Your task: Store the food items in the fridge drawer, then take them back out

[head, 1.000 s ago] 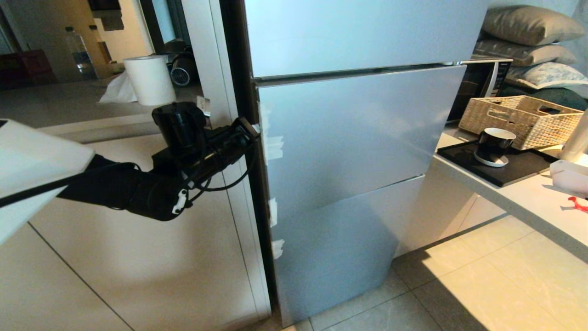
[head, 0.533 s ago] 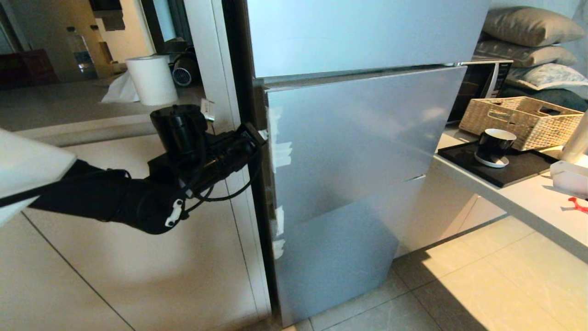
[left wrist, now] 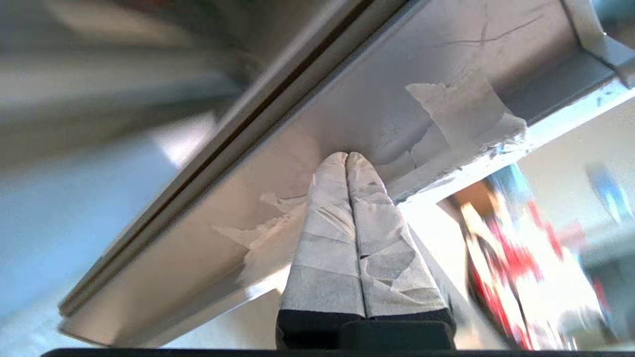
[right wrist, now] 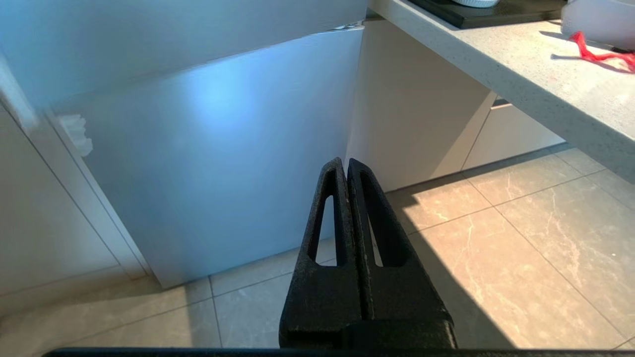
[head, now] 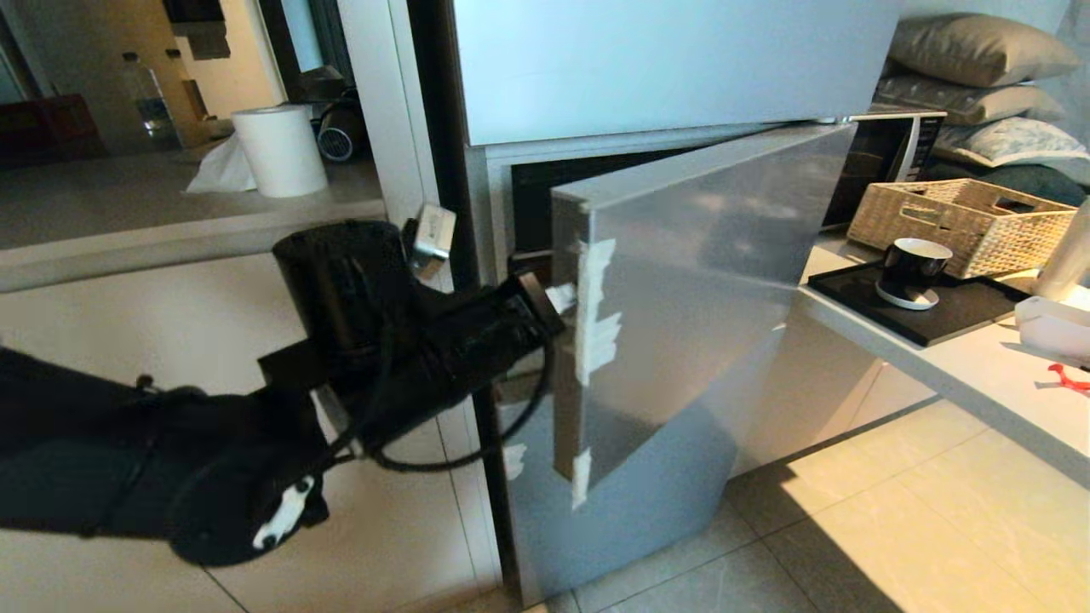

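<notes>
Fridge door panel (head: 698,281) — brushed silver metal, soft sheen, ragged white tape. Basket (head: 962,223) woven wicker. Floor tiles (right wrist: 521,238) glossy, marbled. Countertop (right wrist: 501,64) — speckled stone.

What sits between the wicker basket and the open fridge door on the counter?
In the head view, a black cup on a black tray, between basket and door.

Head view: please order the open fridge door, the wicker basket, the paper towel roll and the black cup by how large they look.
1. Open fridge door, by far the largest.
2. Wicker basket.
3. Paper towel roll.
4. Black cup, smallest.
The roll stands farther from the camera, so its rank against the basket reflects appearance only.
</notes>
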{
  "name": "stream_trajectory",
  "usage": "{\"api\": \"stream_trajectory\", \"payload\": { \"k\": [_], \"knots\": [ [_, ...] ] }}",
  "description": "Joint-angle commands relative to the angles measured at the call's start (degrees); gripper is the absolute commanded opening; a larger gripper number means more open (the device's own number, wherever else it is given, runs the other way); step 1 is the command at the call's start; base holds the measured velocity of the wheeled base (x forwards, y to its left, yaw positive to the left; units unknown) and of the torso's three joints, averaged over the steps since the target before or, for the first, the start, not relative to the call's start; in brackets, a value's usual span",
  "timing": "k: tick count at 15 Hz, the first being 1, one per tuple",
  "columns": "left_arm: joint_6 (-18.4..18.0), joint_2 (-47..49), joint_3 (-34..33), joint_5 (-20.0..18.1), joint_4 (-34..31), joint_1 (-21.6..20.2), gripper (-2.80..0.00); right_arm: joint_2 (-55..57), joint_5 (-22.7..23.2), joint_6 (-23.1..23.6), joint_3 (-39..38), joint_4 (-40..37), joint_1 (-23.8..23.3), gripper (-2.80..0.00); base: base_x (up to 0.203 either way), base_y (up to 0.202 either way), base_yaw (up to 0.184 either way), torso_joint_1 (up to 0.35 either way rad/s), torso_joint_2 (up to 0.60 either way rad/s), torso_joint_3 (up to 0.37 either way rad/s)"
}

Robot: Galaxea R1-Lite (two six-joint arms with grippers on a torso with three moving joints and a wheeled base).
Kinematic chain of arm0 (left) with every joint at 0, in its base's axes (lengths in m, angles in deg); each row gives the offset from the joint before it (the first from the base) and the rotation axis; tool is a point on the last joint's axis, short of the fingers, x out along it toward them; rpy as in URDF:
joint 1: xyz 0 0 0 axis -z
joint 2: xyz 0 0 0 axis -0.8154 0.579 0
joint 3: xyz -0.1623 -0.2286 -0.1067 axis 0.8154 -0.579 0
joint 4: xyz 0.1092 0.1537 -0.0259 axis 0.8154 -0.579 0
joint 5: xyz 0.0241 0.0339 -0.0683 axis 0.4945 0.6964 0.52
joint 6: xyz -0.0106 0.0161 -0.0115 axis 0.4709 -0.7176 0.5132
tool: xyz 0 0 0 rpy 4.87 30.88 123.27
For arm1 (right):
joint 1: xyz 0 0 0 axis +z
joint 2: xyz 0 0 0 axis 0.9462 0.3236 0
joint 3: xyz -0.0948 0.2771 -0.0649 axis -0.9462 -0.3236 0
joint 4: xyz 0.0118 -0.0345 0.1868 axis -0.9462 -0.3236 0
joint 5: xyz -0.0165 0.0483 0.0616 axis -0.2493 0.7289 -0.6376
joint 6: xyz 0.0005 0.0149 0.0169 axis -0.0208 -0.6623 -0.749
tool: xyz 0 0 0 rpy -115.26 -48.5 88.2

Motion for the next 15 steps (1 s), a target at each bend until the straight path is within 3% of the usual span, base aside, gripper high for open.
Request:
{"api": "stream_trajectory", "payload": {
  "k": [1, 3, 8, 9, 13, 15],
  "knots": [
    [-0.71, -5.44, -5.35, 6.36, 0.03, 4.26, -2.80, 0.09, 0.00, 0.02, -0.10, 0.01, 0.00, -2.80, 0.000, 0.000, 0.000, 0.000, 0.00, 0.000],
    [-0.95, -7.83, -7.04, 8.79, 0.04, 4.95, -2.80, 0.09, 0.00, 0.02, -0.01, 0.01, 0.00, -2.80, 0.000, 0.000, 0.000, 0.000, 0.00, 0.000],
    [-2.66, -16.02, -10.99, 9.01, -0.62, 4.89, -2.80, 0.09, 0.00, 0.02, -0.01, 0.01, 0.00, -2.80, 0.000, 0.000, 0.000, 0.000, 0.00, 0.000],
    [-6.35, -19.03, -11.38, 9.09, -1.80, 4.61, -2.80, 0.09, 0.00, 0.02, -0.01, 0.01, 0.00, -2.80, 0.000, 0.000, 0.000, 0.000, 0.00, 0.000],
    [-30.64, -35.83, -12.78, 9.93, -12.72, 2.41, -2.80, 0.09, 0.00, 0.02, -0.01, 0.01, 0.00, -2.80, 0.000, 0.000, 0.000, 0.000, 0.00, 0.000],
    [-36.28, -46.08, -13.68, 10.28, -21.72, 1.53, -2.80, 0.09, 0.00, 0.02, -0.03, 0.01, 0.00, -2.80, 0.000, 0.000, 0.000, 0.000, 0.00, 0.000]
  ]
}}
